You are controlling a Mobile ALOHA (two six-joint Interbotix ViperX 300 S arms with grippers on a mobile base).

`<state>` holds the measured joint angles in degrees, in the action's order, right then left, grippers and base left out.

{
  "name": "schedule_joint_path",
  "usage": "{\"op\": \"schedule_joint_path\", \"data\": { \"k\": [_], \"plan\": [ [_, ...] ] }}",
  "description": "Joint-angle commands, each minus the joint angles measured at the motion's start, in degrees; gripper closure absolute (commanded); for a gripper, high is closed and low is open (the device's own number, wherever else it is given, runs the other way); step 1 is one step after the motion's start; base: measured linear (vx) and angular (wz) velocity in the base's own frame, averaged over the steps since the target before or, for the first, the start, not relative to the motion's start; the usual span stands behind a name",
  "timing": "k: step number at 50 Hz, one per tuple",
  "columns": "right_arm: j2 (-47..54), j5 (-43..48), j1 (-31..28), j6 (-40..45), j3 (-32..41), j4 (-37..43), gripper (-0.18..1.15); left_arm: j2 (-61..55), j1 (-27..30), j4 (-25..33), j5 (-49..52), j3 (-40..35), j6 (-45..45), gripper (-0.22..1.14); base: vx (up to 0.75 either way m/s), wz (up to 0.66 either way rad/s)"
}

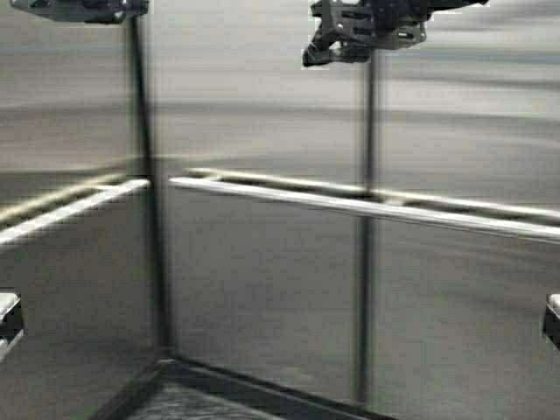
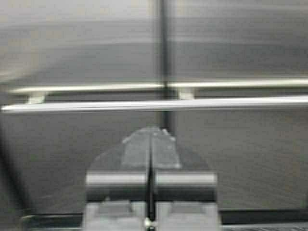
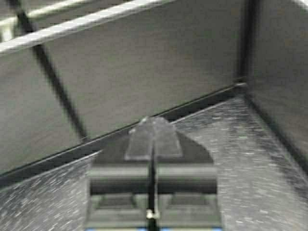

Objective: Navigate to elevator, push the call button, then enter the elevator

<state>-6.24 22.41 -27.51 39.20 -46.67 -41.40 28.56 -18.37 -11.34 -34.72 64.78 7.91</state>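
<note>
- Now inside the elevator [image 1: 262,289]: brushed steel wall panels fill the high view, a corner seam at left.
- Handrail [image 1: 367,208] runs horizontally across the back panel; a second handrail [image 1: 70,208] sits on the left wall.
- Left pincer [image 2: 151,144]: fingers pressed together, holding nothing, pointed at the panel below the rail.
- Right pincer [image 3: 153,137]: fingers pressed together, holding nothing, angled down at the speckled floor [image 3: 250,159] near a wall corner.
- Call button is out of sight.
</note>
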Motion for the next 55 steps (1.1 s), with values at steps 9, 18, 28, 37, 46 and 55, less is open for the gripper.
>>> {"op": "schedule_joint_path", "data": {
  "k": [9,18,28,37,46,55],
  "plan": [
    [-0.26,0.62,-0.26,-0.18,1.76,0.18,0.91,1.14,0.00,0.00,-0.62,-1.67,1.67,0.89,0.11,0.49],
    [-1.05,0.79,-0.26,-0.09,1.41,0.18,0.91,1.85,0.00,0.00,-1.14,-1.58,2.72,0.89,0.11,0.49],
    [-1.76,0.97,-0.62,-0.18,0.18,0.18,0.91,1.32,0.00,0.00,-1.14,-1.14,2.29,0.89,0.06,0.46],
    [-2.55,0.97,-0.79,-0.18,0.35,0.18,0.91,1.58,0.00,0.00,-1.41,-1.32,2.72,0.89,0.02,0.44],
    [-4.04,0.44,-0.70,-0.26,0.35,0.18,0.91,1.76,0.00,0.00,-1.41,-0.44,1.49,0.89,0.02,0.35],
    [-3.87,0.35,-0.79,-3.25,0.35,0.18,0.91,-0.53,-0.09,0.00,-1.41,-1.05,1.85,0.89,0.00,0.41]
  ]
}}
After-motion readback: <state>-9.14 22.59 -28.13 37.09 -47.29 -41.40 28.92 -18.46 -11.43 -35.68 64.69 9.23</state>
